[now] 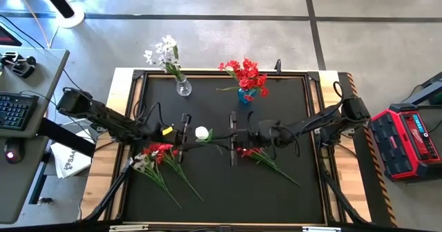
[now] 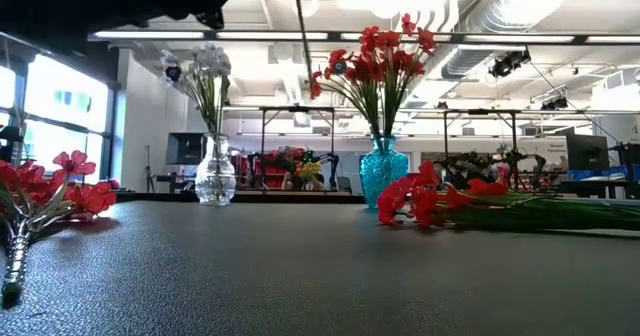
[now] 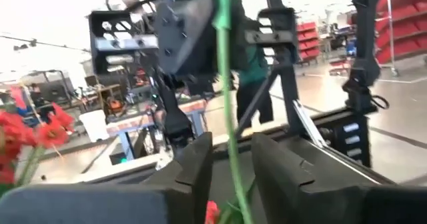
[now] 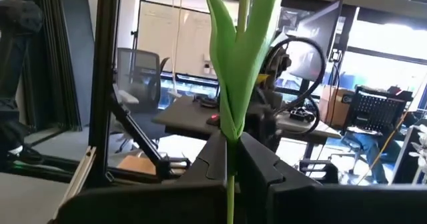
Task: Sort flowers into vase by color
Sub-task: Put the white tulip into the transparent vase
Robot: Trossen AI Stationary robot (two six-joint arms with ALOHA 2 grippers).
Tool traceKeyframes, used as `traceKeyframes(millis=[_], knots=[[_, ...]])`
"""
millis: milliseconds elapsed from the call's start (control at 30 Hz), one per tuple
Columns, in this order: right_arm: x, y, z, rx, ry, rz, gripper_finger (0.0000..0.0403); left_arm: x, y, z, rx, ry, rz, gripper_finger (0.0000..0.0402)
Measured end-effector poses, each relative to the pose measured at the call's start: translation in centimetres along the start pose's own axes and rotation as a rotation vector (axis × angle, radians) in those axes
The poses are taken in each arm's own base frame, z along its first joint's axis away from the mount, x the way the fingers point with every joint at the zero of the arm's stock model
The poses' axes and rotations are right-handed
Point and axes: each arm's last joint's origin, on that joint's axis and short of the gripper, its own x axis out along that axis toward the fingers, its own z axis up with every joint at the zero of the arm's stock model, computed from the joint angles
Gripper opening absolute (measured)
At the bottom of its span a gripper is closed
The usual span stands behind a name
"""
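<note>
A white-bloomed flower (image 1: 202,132) hangs in the air over the table's middle, between my two grippers. My right gripper (image 1: 225,138) is shut on its green stem. My left gripper (image 1: 190,133) is open beside the bloom, a finger on either side of the stem (image 3: 229,117) without touching it. A clear vase (image 1: 183,87) holds white flowers (image 1: 164,52). A blue vase (image 1: 246,94) holds red flowers (image 1: 246,72). Both stand near the far edge. Loose red and white sprigs (image 1: 155,156) lie under the left gripper, and red ones (image 1: 250,151) under the right. My right gripper pinches the flower's stem (image 4: 230,147) between its two fingers, just below a pair of green leaves (image 4: 235,71). It comes level from the table's right. The stem runs on past the fingertips toward the left gripper, and the bloom end (image 1: 202,132) is lifted clear of the table.
The stems of the loose sprigs slant toward the near edge (image 1: 181,187) (image 1: 286,175). The black mat (image 1: 207,190) sits in a wooden frame (image 1: 105,163). A keyboard desk (image 1: 21,108) stands to the left and a red case (image 1: 407,139) to the right.
</note>
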Motion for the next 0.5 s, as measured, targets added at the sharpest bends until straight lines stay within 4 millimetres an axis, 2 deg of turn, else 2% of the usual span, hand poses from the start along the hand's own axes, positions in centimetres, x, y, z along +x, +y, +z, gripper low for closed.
traceKeyframes(millis=[300,400,500], knots=[[0.5,0.5,-1.6,-0.018,0.017,0.008,0.0000,2.6,0.5,1.3,-0.008,-0.039,-0.004,0.0195],[0.6,0.5,-1.6,-0.018,0.016,0.008,0.0000,3.1,0.2,0.7,0.023,-0.016,-0.021,0.0205],[0.5,0.7,-1.4,-0.027,0.000,0.010,0.0000,3.5,-0.1,0.3,0.042,-0.001,-0.030,0.0199]])
